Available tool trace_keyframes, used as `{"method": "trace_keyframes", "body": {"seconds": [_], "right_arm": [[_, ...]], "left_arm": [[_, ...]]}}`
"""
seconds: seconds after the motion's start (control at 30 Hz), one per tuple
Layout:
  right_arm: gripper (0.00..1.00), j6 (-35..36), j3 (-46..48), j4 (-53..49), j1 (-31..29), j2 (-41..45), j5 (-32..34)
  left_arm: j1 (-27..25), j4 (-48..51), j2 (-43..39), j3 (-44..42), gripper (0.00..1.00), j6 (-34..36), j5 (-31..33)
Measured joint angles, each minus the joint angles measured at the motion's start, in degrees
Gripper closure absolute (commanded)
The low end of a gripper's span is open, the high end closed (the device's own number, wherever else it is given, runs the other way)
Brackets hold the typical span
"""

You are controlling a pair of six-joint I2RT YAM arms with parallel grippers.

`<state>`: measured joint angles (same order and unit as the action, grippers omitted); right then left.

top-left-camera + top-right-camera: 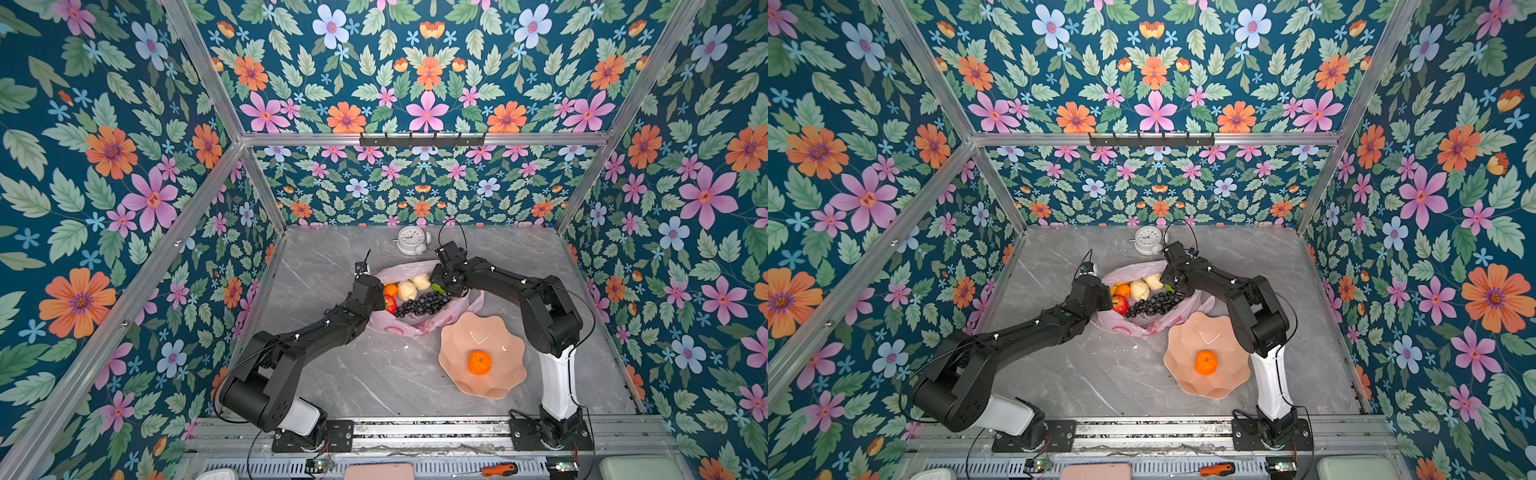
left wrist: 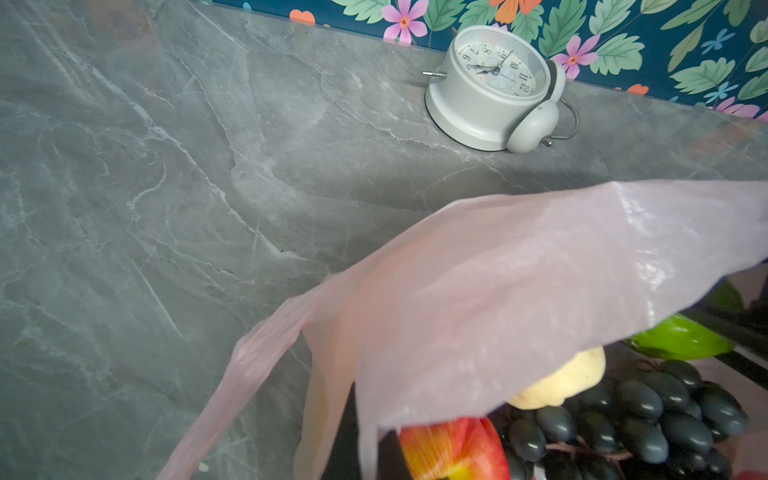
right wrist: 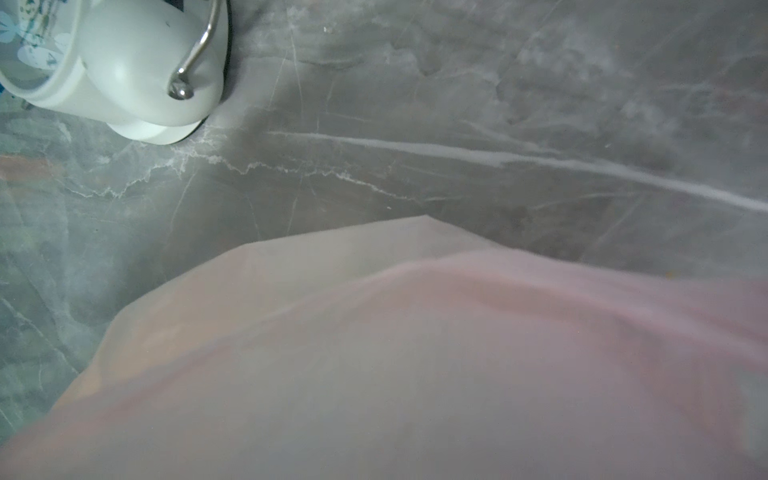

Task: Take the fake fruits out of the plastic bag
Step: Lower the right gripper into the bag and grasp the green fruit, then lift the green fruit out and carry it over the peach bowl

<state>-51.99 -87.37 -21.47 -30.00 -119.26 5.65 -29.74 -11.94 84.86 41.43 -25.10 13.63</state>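
In both top views the bag [image 1: 399, 328] lies open mid-frame on the counter [image 1: 365, 374]. Inside it are an apple [image 1: 390, 306], an orange [image 1: 390, 290], two cream fruits [image 1: 407, 289], grapes [image 1: 422, 304] and a green fruit [image 1: 437, 287]. Just beside the bag, at lower right, a dish [image 1: 498, 336] holds a second orange [image 1: 479, 362]. A clock [image 1: 411, 241] lies above the bag, near the back wall. The left claw [image 1: 381, 296] sits at the bag's left rim, hidden under its wrist. The right claw [image 1: 444, 284] reaches into the bag's upper right, over the green fruit.

The left wrist view shows the bag's film raised and stretched over the fruits, with a handle hanging loose. The apple, a cream fruit, grapes and the green fruit lie under it. The right claw's black fingers [image 2: 744, 332] stand apart on either side of the green fruit; I cannot tell whether they press on it. The left claw is closed, but whether it pinches the bag is hidden.

The right wrist view shows only blurred pink bag film over the counter, with the clock beyond.
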Motion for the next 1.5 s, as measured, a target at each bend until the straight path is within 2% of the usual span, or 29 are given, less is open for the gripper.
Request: {"method": "trace_keyframes", "body": {"seconds": [0.2,0.57,0.97,1.13,1.5], "right_arm": [[0.38,1.4,0.2,-0.6,-0.3,1.0,0.7],[0.38,5.7,-0.1,-3.2,-3.0,5.4,3.4],[0.38,8.5,4.8,-3.3,-6.1,12.4,2.3],[0.38,11.1,7.4,-6.1,-8.0,19.1,2.3],[0.39,15.8,18.2,-17.3,-8.1,37.6,4.0]], "left_arm": [[0.0,0.0,0.0,0.0,0.95,0.0,0.0],[0.0,0.0,0.0,0.0,0.95,0.0,0.0],[0.0,0.0,0.0,0.0,0.95,0.0,0.0],[0.0,0.0,0.0,0.0,0.95,0.0,0.0],[0.0,0.0,0.0,0.0,0.95,0.0,0.0]]}}
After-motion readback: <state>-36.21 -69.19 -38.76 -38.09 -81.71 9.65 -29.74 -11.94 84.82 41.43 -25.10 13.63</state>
